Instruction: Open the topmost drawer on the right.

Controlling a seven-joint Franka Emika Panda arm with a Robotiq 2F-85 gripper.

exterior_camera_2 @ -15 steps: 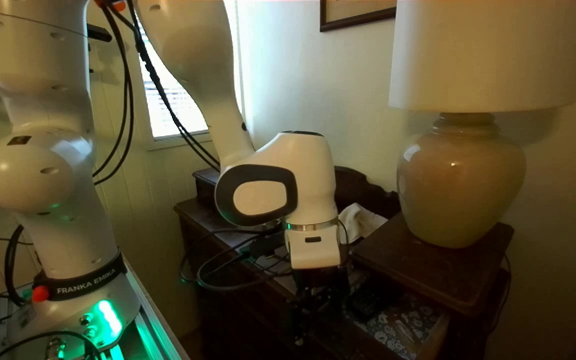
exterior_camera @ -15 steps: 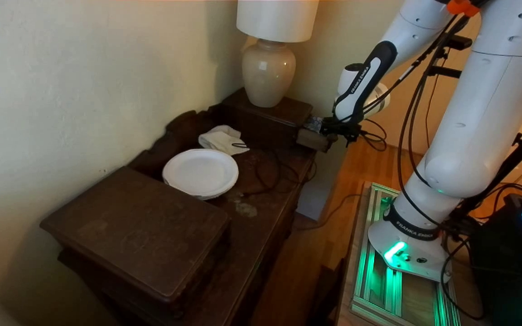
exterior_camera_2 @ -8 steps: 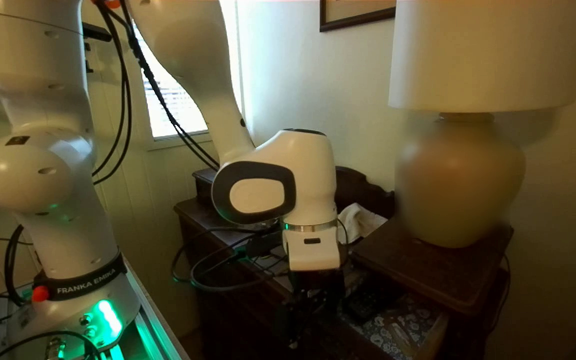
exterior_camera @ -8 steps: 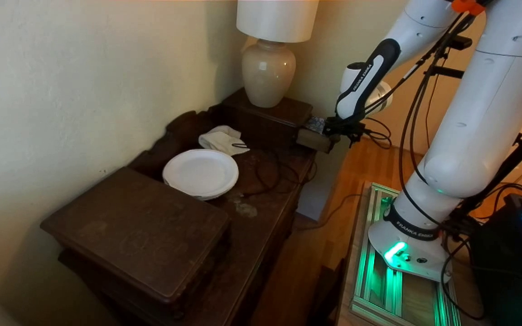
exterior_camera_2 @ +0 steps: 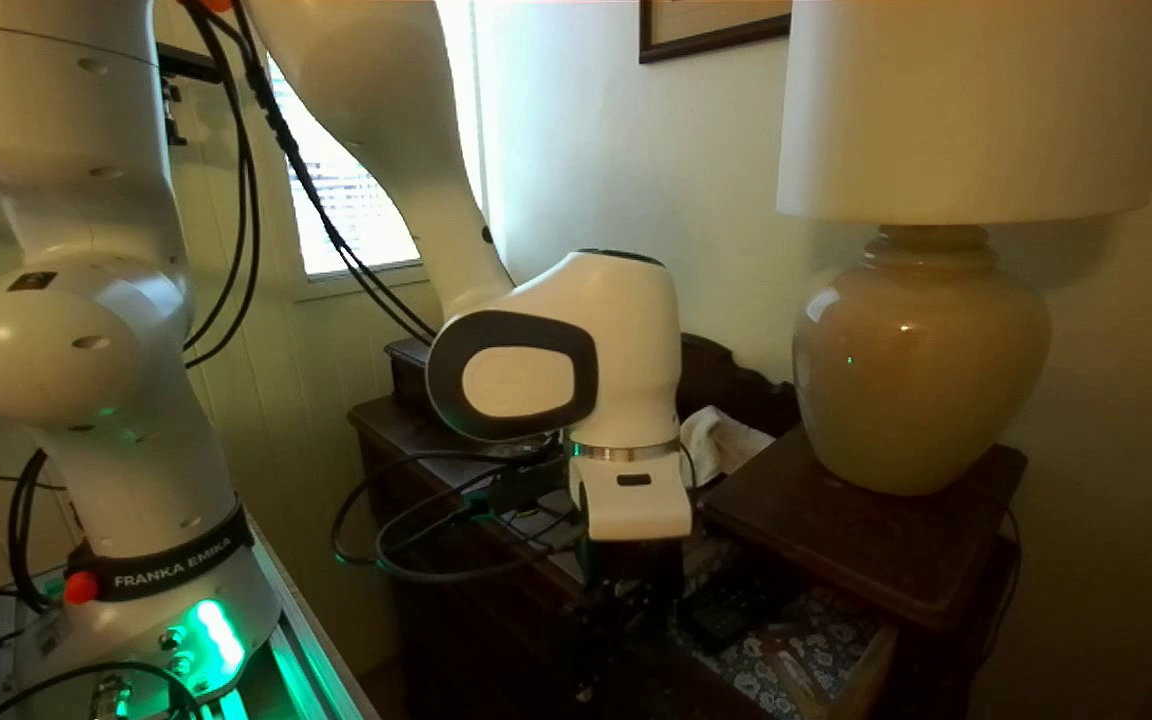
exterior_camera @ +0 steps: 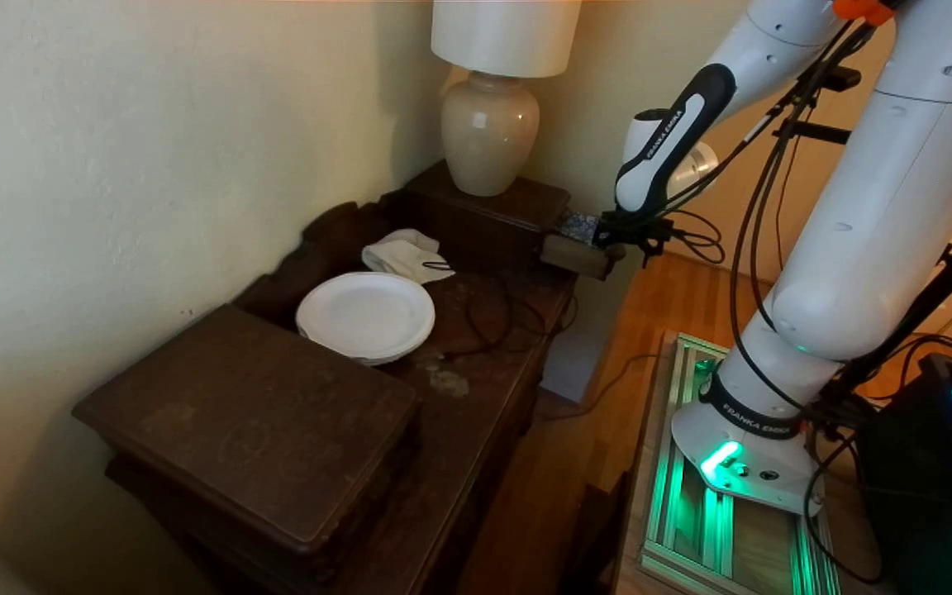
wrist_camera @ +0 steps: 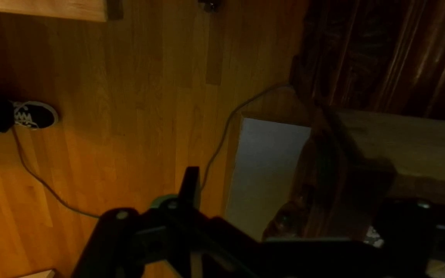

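The topmost drawer (exterior_camera: 573, 254) stands open, sticking out of the small raised box (exterior_camera: 535, 201) that bears the lamp (exterior_camera: 490, 136), its front end out past the edge of the dark wooden surface (exterior_camera: 459, 438). In an exterior view its floral lining (exterior_camera_2: 826, 640) shows, and a black object (exterior_camera_2: 731, 608) lies on it, in the shade of the box's overhanging top. The tool (wrist_camera: 296, 188) is at the drawer's front end, pointing down, its fingers (wrist_camera: 191, 189) spread well apart; in the wrist view the drawer's front panel lies between them, one finger out over the floor (wrist_camera: 129, 77) and the other over the drawer's inside. That view is dark, so whether either finger touches the drawer I cannot tell. Farther along the surface a white cloth (exterior_camera: 402, 254) lies crumpled near the lamp's box, a white plate (exterior_camera: 366, 316) sits near the cloth, and a second box (exterior_camera: 253, 421) stands close to the plate at the surface's other end. On the floor a grey cord (wrist_camera: 227, 125) curves past a pale flat panel (wrist_camera: 270, 162), and a black shoe (wrist_camera: 41, 115) with white laces stands well apart from the panel, right by the cord
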